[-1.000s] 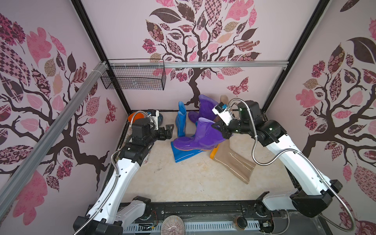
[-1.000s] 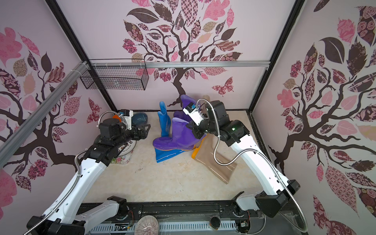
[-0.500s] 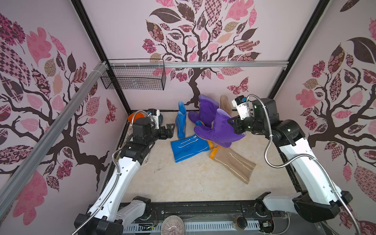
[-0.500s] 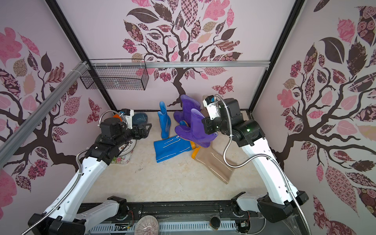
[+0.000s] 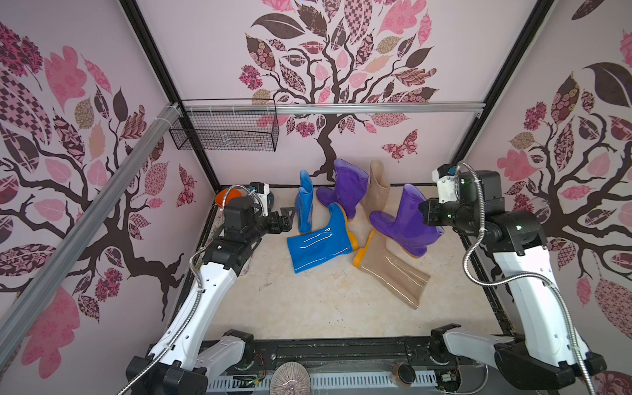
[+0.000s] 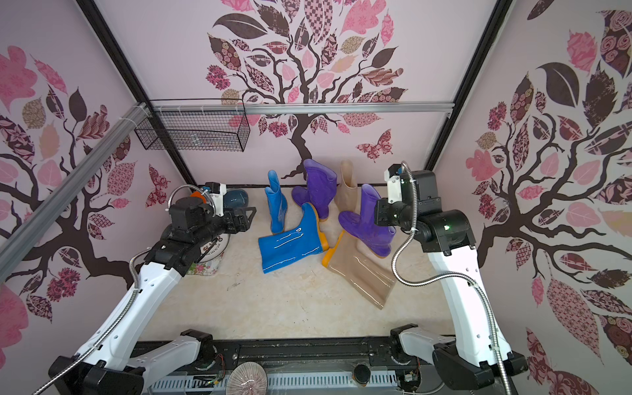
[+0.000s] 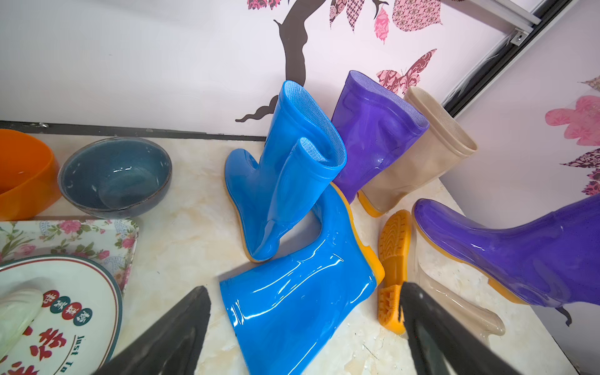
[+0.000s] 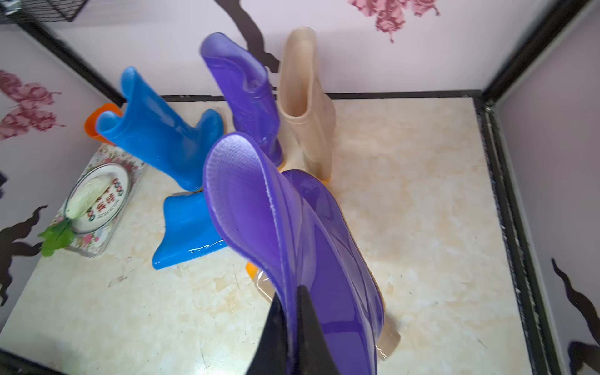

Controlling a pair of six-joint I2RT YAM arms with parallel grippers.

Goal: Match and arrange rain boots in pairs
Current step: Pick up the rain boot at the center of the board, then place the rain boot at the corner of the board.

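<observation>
- right gripper (image 8: 290, 302): jaws pinched narrow on the top rim of a purple rain boot (image 8: 292, 227), one finger inside the shaft and one outside.
- this held purple rain boot stands roughly upright on the table's right side in both top views (image 5: 403, 222), its foot over the foot of the lying beige boot (image 5: 393, 273). i cannot tell whether it rests on it.
- left gripper (image 7: 303, 285): jaws spread wide, holding nothing, hovering near the left edge with the lying blue boot (image 7: 298, 298) showing between its fingers.
- the lying blue boot is on its side mid-table, its orange-yellow sole towards the sole of the lying beige boot.
- at the back wall three boots stand in a row: a blue boot (image 5: 304, 205), a purple boot (image 5: 347, 191) and a beige boot (image 5: 376, 191), close together.
- far left corner: an orange cup (image 7: 22, 175) just beside a grey-blue bowl (image 7: 113, 175).
- nearer, a printed plate (image 7: 65, 308) sits on a floral tray (image 7: 74, 233).
- all this sits on a marbled cream table (image 5: 307, 307).
</observation>
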